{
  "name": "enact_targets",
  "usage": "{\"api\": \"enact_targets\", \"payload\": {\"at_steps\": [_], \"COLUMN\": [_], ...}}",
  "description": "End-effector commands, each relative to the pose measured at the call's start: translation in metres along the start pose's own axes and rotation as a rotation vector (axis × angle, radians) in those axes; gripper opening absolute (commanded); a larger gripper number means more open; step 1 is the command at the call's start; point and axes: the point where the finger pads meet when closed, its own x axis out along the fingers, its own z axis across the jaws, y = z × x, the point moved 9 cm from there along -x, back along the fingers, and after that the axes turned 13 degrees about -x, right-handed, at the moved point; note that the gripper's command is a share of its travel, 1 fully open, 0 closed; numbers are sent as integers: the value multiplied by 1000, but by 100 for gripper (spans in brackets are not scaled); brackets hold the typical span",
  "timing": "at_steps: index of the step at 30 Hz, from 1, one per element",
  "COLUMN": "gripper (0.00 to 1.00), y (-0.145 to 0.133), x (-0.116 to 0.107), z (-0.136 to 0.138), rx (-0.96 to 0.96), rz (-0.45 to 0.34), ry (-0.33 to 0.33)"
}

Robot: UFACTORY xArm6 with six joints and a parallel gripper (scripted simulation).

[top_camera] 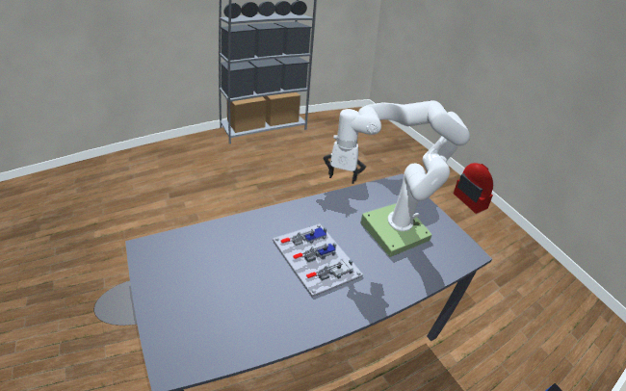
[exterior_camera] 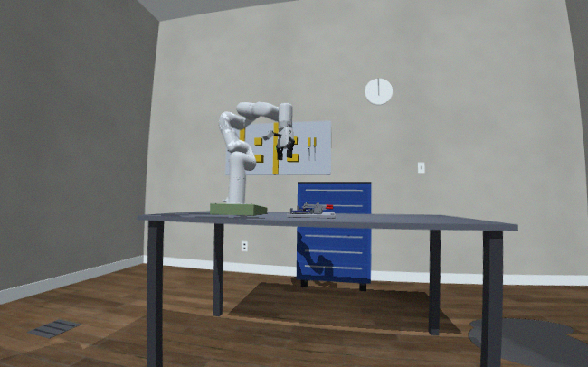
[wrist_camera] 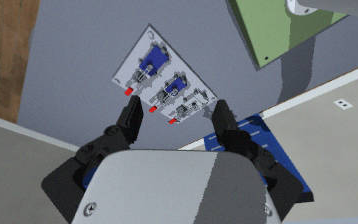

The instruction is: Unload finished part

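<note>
The light grey fixture plate (top_camera: pixel 317 287) (exterior_camera: pixel 310 216) (wrist_camera: pixel 131 64) lies on the table with three nests in a row. Two blue blanks, one at the end farthest from the top camera (top_camera: pixel 317 234) (wrist_camera: pixel 154 58) and one in the middle (top_camera: pixel 327 249) (wrist_camera: pixel 178 83), sit in their nests. The third nest shows a pale metal part (wrist_camera: pixel 200 96); its slot is too small to make out. Three clamps have red handles (top_camera: pixel 284 240) (top_camera: pixel 297 255) (top_camera: pixel 310 274), all lying low; locking cannot be told. My gripper (top_camera: pixel 342 178) (exterior_camera: pixel 284 157) (wrist_camera: pixel 178 107) is open and empty, high above the table.
The arm stands on a green base block (top_camera: pixel 378 228) (exterior_camera: pixel 237 210) (wrist_camera: pixel 265 40), near the fixture's nest side. The table (top_camera: pixel 209 300) extends beyond the red handles. A shelf rack (top_camera: pixel 267 91) and a blue drawer cabinet (exterior_camera: pixel 333 255) stand off the table.
</note>
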Motion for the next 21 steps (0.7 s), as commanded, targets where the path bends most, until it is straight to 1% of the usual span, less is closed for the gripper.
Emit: {"api": "enact_targets", "payload": {"at_steps": [1, 15, 18, 21], "gripper": [100, 100, 100, 100], "y": [0, -1, -6, -17], "x": [-1, -1, 1, 5], "z": [0, -1, -2, -4], "rx": [0, -9, -64, -190], "rz": [-1, 0, 0, 0], "ry": [4, 4, 4, 4]}}
